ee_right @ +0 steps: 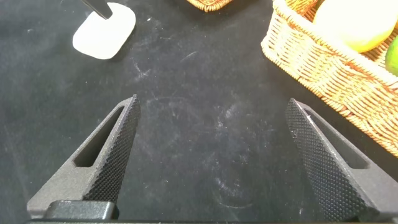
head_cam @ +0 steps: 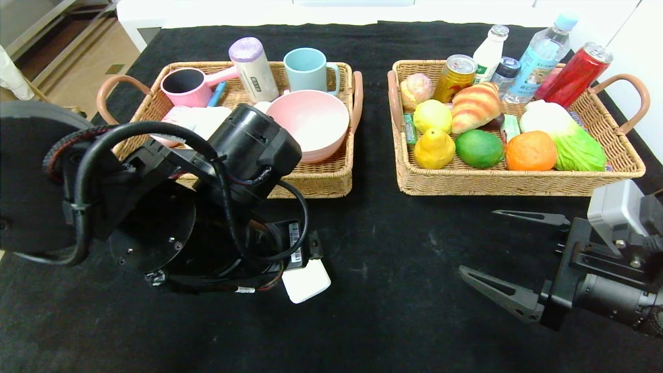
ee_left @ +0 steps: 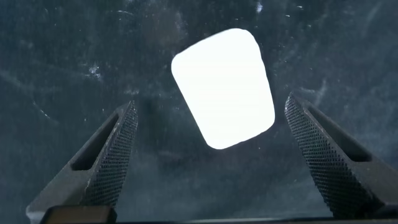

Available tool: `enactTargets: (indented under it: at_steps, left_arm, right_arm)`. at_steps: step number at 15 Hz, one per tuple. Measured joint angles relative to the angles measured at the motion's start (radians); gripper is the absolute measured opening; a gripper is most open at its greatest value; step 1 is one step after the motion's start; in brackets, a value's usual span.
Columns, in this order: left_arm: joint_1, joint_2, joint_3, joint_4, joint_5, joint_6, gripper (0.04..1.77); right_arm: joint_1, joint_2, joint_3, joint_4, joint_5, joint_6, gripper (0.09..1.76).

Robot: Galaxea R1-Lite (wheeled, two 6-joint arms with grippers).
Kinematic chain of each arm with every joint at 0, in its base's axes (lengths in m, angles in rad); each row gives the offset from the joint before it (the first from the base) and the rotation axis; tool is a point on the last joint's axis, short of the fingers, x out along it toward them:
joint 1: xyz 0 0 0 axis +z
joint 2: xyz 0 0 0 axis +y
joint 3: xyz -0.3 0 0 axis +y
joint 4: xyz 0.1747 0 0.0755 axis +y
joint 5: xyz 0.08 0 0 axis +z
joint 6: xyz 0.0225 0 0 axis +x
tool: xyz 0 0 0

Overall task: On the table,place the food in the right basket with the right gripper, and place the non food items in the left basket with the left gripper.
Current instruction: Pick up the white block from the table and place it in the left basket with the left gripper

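The white soap-like bar (head_cam: 309, 282) lies on the black table (head_cam: 393, 290) in front of the left basket (head_cam: 316, 186). My left gripper (ee_left: 209, 99) hangs open right above the bar (ee_left: 224, 87), a finger on each side and clear of it. In the head view its fingers are hidden under the arm. The pink bowl (head_cam: 314, 123) sits in the left basket. The orange (head_cam: 530, 151), yellow pear (head_cam: 433, 148), green fruit (head_cam: 479, 148) and croissant (head_cam: 474, 106) lie in the right basket (head_cam: 497, 182). My right gripper (head_cam: 477, 241) is open and empty above the table before that basket.
The left basket also holds a pink scoop cup (head_cam: 187, 85), a blue mug (head_cam: 307, 69) and a lilac-capped roll (head_cam: 253, 69). The right basket also holds cans, bottles, a lemon and a cabbage (head_cam: 568, 135). The right wrist view shows the bar (ee_right: 104, 31) and the basket's corner (ee_right: 329, 74).
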Motion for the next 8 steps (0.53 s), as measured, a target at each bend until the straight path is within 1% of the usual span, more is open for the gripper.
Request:
enactTargets:
  at_steps: [3,5,8]
  left_arm:
    - [0.003,0.051,-0.115,0.109,-0.001,-0.037,1.72]
    - [0.001,0.072,-0.14,0.116,-0.002,-0.041,1.72]
    - [-0.001,0.101,-0.147,0.117,-0.002,-0.063,1.72]
  right_arm:
    - [0.0,-0.001,0.0,0.0,0.0,-0.003,1.7]
    - [0.0,-0.002,0.001,0.0,0.0,-0.006,1.7]
    - [0.0,-0.002,0.002,0.0,0.0,-0.008,1.7]
